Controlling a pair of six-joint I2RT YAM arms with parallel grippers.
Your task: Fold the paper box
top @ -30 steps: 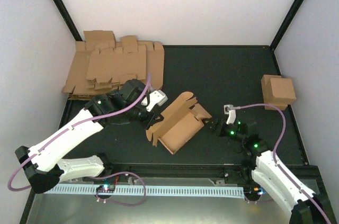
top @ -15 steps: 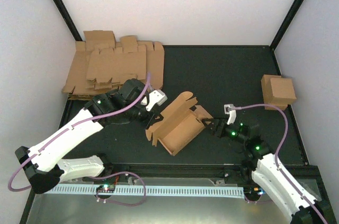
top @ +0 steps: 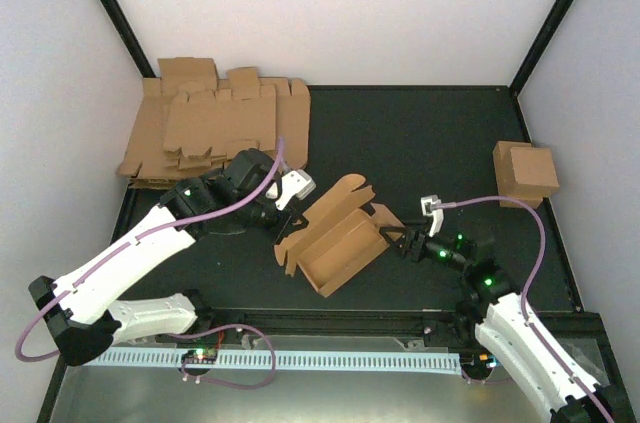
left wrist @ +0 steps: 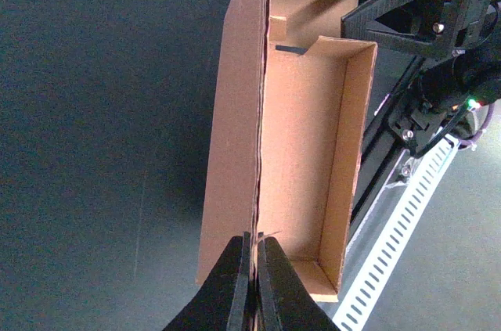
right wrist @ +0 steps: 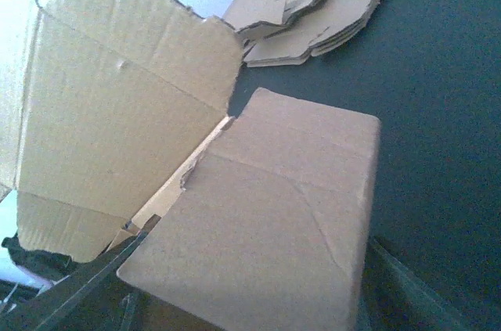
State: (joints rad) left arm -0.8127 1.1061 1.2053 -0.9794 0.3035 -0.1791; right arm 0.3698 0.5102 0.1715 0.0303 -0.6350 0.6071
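A pile of flat brown blanks (top: 215, 128) is stacked at the far left corner of the black bench (top: 430, 133); its edges are also seen at the top of the right wrist view (right wrist: 313, 2). The left arm (top: 130, 253) is stretched from the near left toward the middle. The left hand (top: 284, 205) is placed at the left side of the paper box (top: 335, 238). In the left wrist view the left hand (left wrist: 253, 246) is seen closed together on the edge of an upright wall of the paper box (left wrist: 301, 151), with the cardboard pinched between the two black fingers (left wrist: 232, 276).

The paper box is located at the middle of the bench, slightly near, turned diagonally. It is partly formed: an open tray with raised walls is seen, and a rounded flap is stood up at its far side.

The right hand (top: 392, 236) is set against the right end of the box. Its fingers (right wrist: 70, 292) are spread apart. A flap of the paper box (right wrist: 266, 229) is seen lying across the gap between them; whether it is touched by them cannot be told. A black finger of the right hand (left wrist: 415, 10) is also seen past the box's far end in the left wrist view.

A closed brown cardboard box (top: 525, 171) is stood at the right edge of the bench, well apart from the hands.
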